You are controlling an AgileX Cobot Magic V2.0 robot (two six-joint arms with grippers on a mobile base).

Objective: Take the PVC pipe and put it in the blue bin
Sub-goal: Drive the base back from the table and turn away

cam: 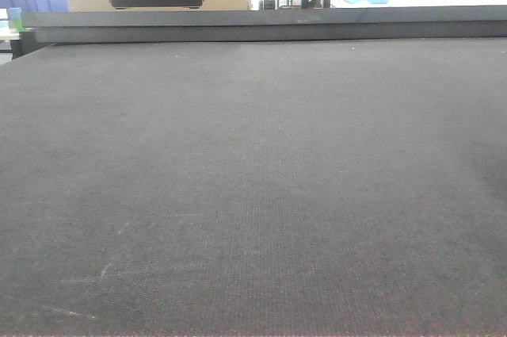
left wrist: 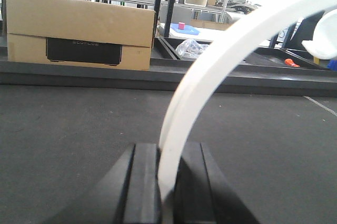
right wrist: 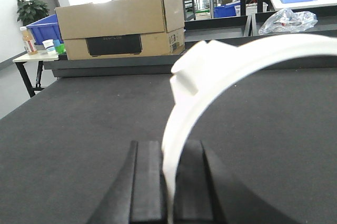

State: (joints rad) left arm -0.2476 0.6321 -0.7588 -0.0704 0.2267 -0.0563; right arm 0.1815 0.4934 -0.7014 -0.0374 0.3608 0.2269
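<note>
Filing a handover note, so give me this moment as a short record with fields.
left claw: shut, empty
right claw: shut, empty
table: dark textured mat
cardboard box: beyond the table's far edge
blue bin: on side table, far left

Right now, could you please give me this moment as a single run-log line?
left gripper: shut, empty | right gripper: shut, empty | pipe not yet in a bin

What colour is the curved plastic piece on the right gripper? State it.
White; the curved plastic piece shows best in the right wrist view.
</note>
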